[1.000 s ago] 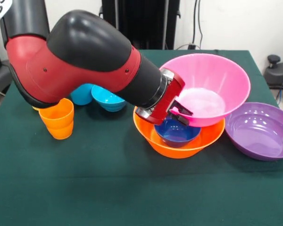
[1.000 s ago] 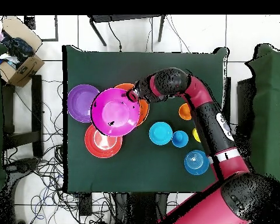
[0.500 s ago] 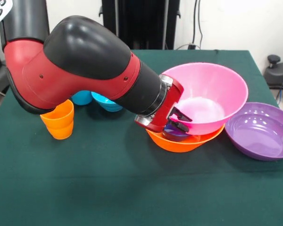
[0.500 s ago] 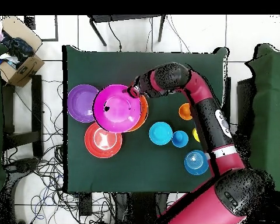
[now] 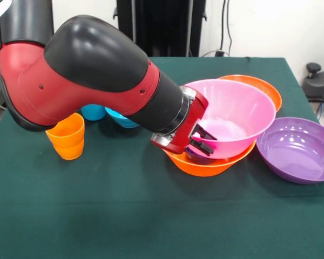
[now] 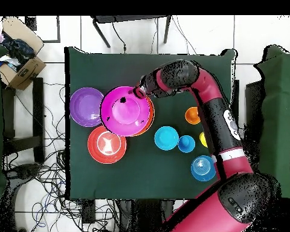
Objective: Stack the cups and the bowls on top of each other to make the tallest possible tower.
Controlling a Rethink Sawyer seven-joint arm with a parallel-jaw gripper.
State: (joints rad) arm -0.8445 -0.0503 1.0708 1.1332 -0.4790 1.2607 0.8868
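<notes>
Pincer: pincer (image 5: 201,141) sits at the near rim of the large pink bowl (image 5: 235,116); its black fingers (image 5: 204,133) straddle that rim and look clamped on it, one inside the bowl, one outside.
Arm: red and black arm (image 5: 92,75) reaches low across the desk (image 5: 124,216) toward the pile.
Pink bowl: rests tilted in the large orange bowl (image 5: 205,164), covering most of it; in the overhead view the pink bowl (image 6: 124,110) hides all but a crescent of the orange one (image 6: 148,115).
Dark blue bowl: only a sliver (image 5: 190,154) shows under the pink bowl, beside the fingers.
Red-orange bowl: wide one (image 5: 259,86) shows behind the pink bowl in the front view; from overhead it (image 6: 107,144) lies on the desk just beside the pile.
Purple bowl: wide purple bowl (image 5: 298,148) on the desk, next to the pile.
Orange cup: ridged orange cup (image 5: 68,135) stands upright, apart from the pile.
Others: teal bowl (image 6: 166,138), light blue cup (image 6: 186,143), yellow cup (image 6: 203,139) and shallow light blue bowl (image 6: 203,168) lie apart on the desk.
</notes>
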